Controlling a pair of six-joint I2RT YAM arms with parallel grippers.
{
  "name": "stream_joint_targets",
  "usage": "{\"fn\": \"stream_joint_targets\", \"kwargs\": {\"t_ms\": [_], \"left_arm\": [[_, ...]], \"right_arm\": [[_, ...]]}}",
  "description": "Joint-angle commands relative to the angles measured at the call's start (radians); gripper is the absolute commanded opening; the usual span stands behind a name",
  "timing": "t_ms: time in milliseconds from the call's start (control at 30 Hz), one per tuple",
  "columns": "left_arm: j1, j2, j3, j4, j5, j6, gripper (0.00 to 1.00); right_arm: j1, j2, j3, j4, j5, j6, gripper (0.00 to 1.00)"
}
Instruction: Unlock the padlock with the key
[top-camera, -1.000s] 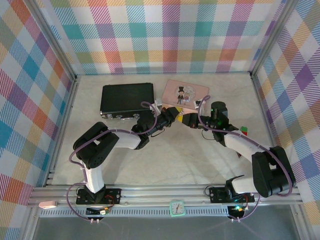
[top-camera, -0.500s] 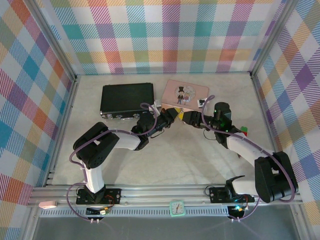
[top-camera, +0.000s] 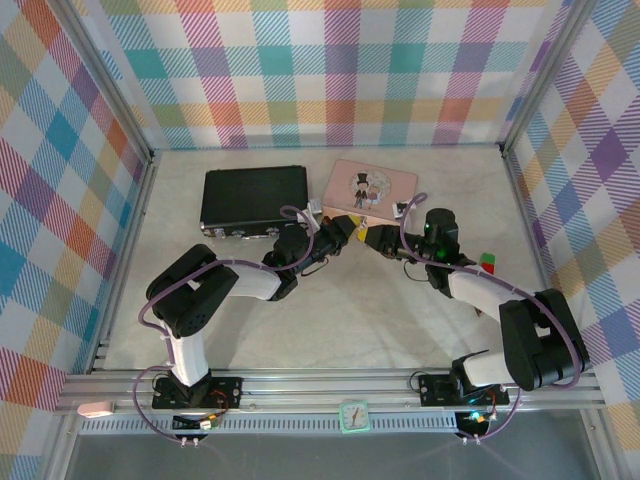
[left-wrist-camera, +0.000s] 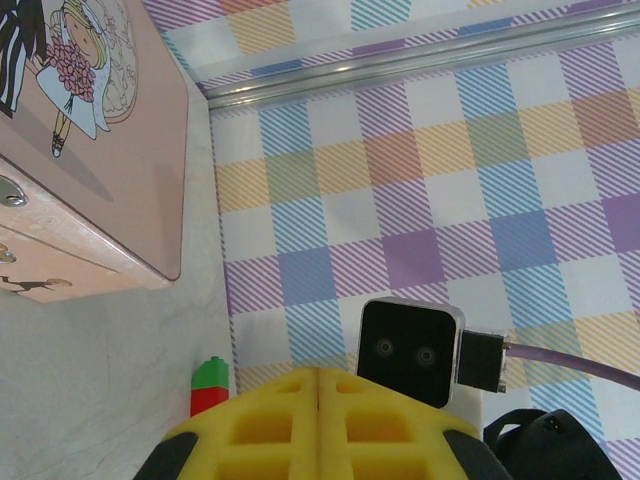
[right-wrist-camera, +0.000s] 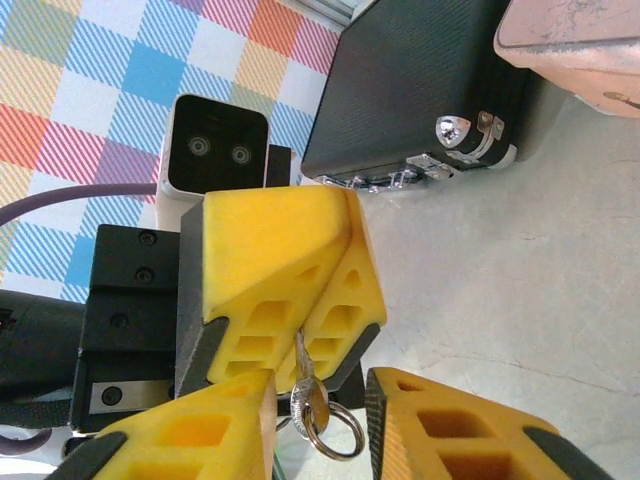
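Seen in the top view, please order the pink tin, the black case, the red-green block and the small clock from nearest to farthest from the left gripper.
1. Pink tin, just behind the left gripper.
2. Black case, to its left.
3. Red-green block, far to the right.
4. Small clock, at the front, centre.

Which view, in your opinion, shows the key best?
The right wrist view: the key sticks out, close-up, from the shut left gripper. From above it is too small to make out; in the left wrist view the gripper's own pads hide it.
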Motion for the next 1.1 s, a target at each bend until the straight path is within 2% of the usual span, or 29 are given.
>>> {"fn": "stream_joint_targets", "kwargs": {"t_ms": [0,100,367,633,800,967,1067], "left_arm": [[-0.007,-0.012,0.013,0.047,-0.013,0.007,0.0],[-0.007,-0.009,0.015,0.049,-0.015,0.006,0.0],[-0.01,0.0,0.016,0.06,-0.02,-0.004,0.0],[-0.01,0.016,0.022,0.068,-0.02,-0.029,0.0],[-0.01,0.025,0.025,0.08,-0.022,-0.039,0.0],[-0.01,0.017,0.026,0.061,-0.024,-0.031,0.0],[-0.01,0.02,0.027,0.063,-0.023,-0.033,0.0]], "right_arm": [[-0.003,0.007,0.01,0.048,-0.024,0.002,0.25],[-0.002,0.021,0.01,0.095,-0.034,0.017,0.23],[0.007,0.053,0.002,0.143,-0.039,0.044,0.27],[0.007,0.053,0.007,0.134,-0.045,0.04,0.21],[0.007,0.06,0.008,0.131,-0.05,0.043,0.27],[0.007,0.065,0.015,0.124,-0.058,0.038,0.21],[0.007,0.078,0.027,0.118,-0.074,0.038,0.21]]}}
